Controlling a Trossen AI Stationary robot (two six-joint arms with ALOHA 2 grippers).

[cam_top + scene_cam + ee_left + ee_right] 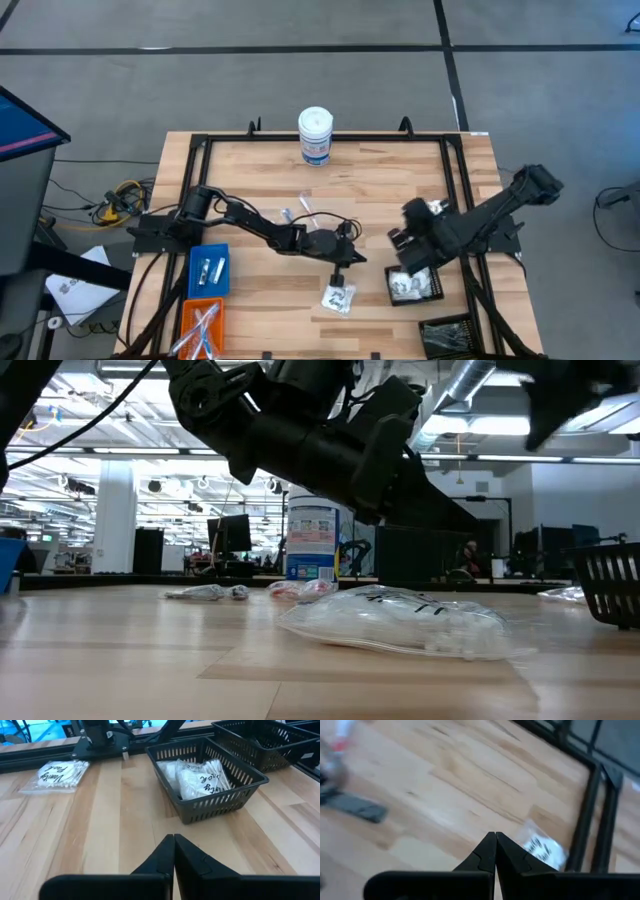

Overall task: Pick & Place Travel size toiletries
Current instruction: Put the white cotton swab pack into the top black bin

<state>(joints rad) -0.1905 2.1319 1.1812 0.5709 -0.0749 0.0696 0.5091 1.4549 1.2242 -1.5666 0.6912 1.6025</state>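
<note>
Two grippers are hovering over the table (400, 180), both with fingers pressed together and holding nothing. The left gripper (173, 840) is hanging just beside a clear packet (339, 296) of white swabs lying on the wood. The right gripper (495, 839) is moving high up behind the black basket (436, 292), which is holding more white packets (200, 777). Small tubes (306, 212) are lying between the packet and the white canister (315, 135).

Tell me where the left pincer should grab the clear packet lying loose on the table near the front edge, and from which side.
The clear packet lies flat on the wood, with bulky white contents in the middle and thin crinkly film at its edges. Probably best to come straight down from above and pinch a raised edge or corner. The left pincer, fingers closed together, sits just behind it.
</note>
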